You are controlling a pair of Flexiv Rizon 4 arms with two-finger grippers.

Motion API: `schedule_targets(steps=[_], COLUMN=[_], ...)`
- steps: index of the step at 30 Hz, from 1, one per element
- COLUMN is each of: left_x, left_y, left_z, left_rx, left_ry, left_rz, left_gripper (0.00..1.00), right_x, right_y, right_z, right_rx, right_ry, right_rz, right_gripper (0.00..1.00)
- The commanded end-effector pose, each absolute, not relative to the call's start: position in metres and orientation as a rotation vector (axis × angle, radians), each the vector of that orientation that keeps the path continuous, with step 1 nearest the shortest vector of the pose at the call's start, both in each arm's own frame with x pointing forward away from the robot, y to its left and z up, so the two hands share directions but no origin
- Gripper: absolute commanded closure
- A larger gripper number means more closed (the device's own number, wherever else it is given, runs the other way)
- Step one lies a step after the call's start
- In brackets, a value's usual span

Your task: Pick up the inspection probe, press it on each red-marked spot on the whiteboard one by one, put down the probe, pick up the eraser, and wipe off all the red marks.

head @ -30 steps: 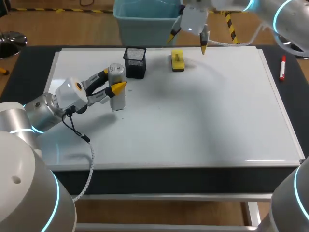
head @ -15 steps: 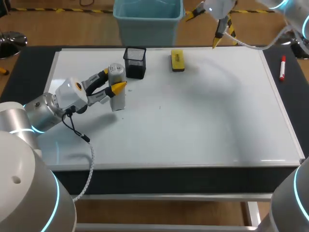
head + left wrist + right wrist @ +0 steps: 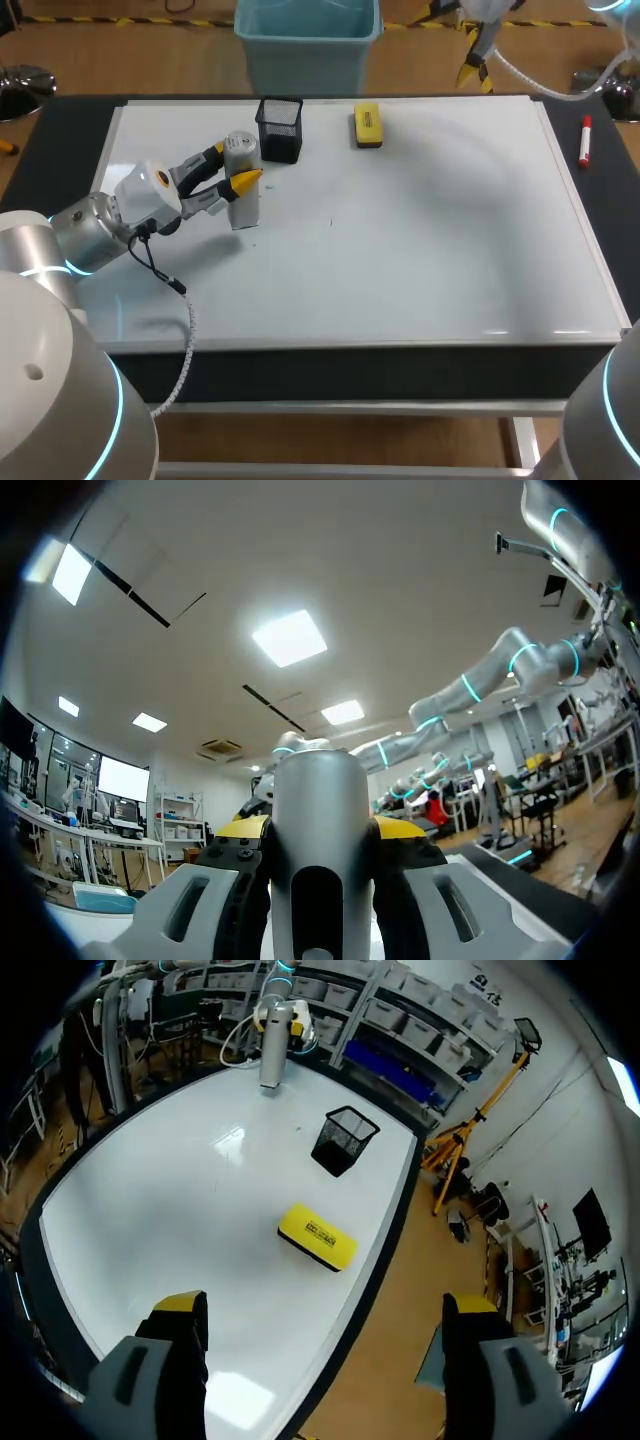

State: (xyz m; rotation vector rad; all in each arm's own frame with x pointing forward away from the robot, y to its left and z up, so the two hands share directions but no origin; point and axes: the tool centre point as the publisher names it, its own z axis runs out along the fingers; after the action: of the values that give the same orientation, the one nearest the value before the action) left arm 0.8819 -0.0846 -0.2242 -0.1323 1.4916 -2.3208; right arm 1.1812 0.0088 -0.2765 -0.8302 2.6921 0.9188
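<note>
Left gripper [image 3: 232,167] is clamped on the inspection probe [image 3: 243,205], one yellow finger on each side of the grey cylinder. The probe is held upright with its base well above the whiteboard [image 3: 400,250], at roughly 10 o'clock over the board in the head view. In the left wrist view the probe sits dead centre between the two yellow tips and blocks most of what lies ahead. A black mesh cup [image 3: 280,128] is just beside the probe at its 1 o'clock, near the board's far edge; can't tell if they touch. The yellow eraser [image 3: 367,125] lies flat on the board at 12 o'clock, near the far edge and well apart from the probe. Right gripper [image 3: 325,1305] hangs high over the far edge at about 1 o'clock, fingers wide apart with nothing between them; in its wrist view the eraser and cup are below and ahead of it. A red marker [image 3: 585,140] lies on the dark tabletop [image 3: 60,120] at 2 o'clock, just off the board's right edge.
</note>
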Motion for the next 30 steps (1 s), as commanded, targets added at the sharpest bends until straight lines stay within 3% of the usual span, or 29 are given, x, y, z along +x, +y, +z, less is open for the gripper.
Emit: schedule_targets(steps=[1, 24, 30], left_x=[0.882, 0.882, 0.908], left_y=[-0.085, -0.085, -0.075], left_z=[-0.223, -0.223, -0.209], left_rx=[-0.133, -0.133, -0.038], left_ry=[1.49, 1.49, 1.555], left_rz=[-2.319, -2.319, -2.262], left_gripper=[1.0, 1.0, 1.0], right_x=[1.168, 1.166, 1.166], right_y=[0.002, 0.0, 0.0], right_z=[-0.274, -0.273, -0.273], right_rx=[-0.838, -0.838, -0.838], right_ry=[2.646, 2.64, 2.64], right_rz=[0.918, 0.911, 0.911], right_gripper=[0.0, 0.0, 0.0])
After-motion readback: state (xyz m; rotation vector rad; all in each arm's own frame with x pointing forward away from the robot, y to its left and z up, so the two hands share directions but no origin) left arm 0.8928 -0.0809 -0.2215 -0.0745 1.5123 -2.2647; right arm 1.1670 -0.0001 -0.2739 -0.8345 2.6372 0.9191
